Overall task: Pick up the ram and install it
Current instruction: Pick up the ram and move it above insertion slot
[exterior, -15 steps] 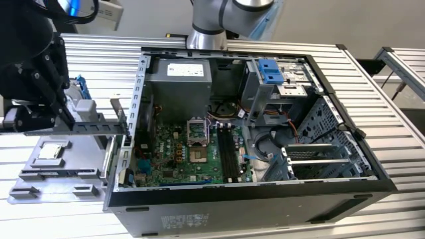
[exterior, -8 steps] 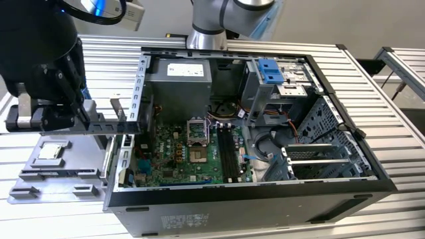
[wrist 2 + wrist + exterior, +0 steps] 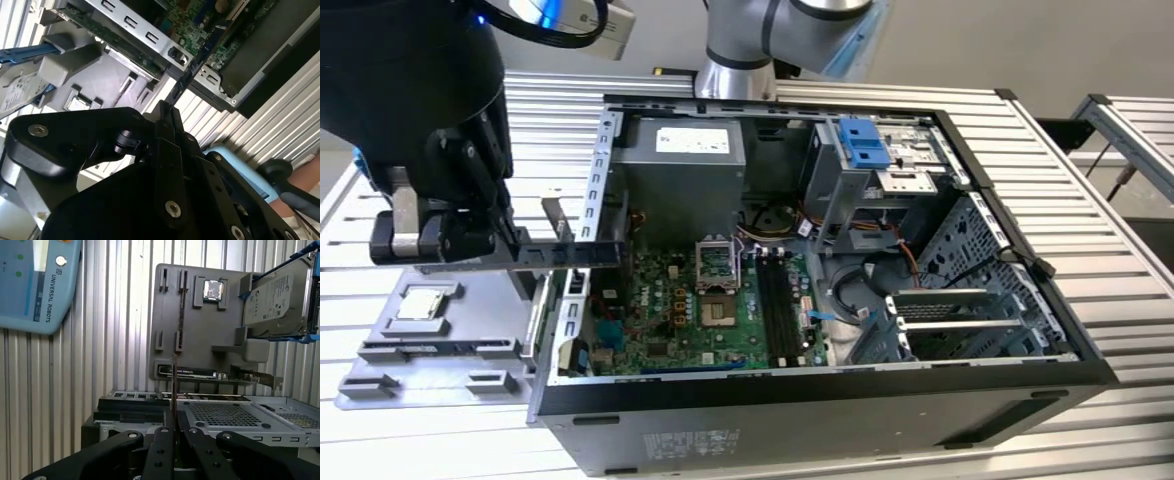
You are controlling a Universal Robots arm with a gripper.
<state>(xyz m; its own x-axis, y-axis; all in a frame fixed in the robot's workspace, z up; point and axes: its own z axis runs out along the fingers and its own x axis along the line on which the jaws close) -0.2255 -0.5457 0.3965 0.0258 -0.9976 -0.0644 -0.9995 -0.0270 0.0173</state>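
Two fingers (image 3: 161, 440) of the gripper (image 3: 174, 428) are closed on one end of the ram (image 3: 173, 385), which in the first wrist view appears edge-on as a thin line standing up between them. In the exterior view the gripper (image 3: 504, 256) holds the ram (image 3: 580, 257) lying level in the air, between the grey tray (image 3: 400, 365) and the open case (image 3: 827, 410). Its free end reaches over the case wall on the exterior view's left, and it is well apart from the slots (image 3: 781, 300) on the board (image 3: 674, 305). I think the main risk comes from this grip at one end only. The long free part can swing or slip in the fingers if it touches something, and the metal wall (image 3: 603, 180) is just beside it. A small tilt would also bring the stick down crooked on a slot, so it would jam or press on the slot edge instead of seating. The cables (image 3: 847, 300) near the slots could catch it too. If the notch faces the wrong way, pushing could damage the stick or the board; I cannot tell its direction here.
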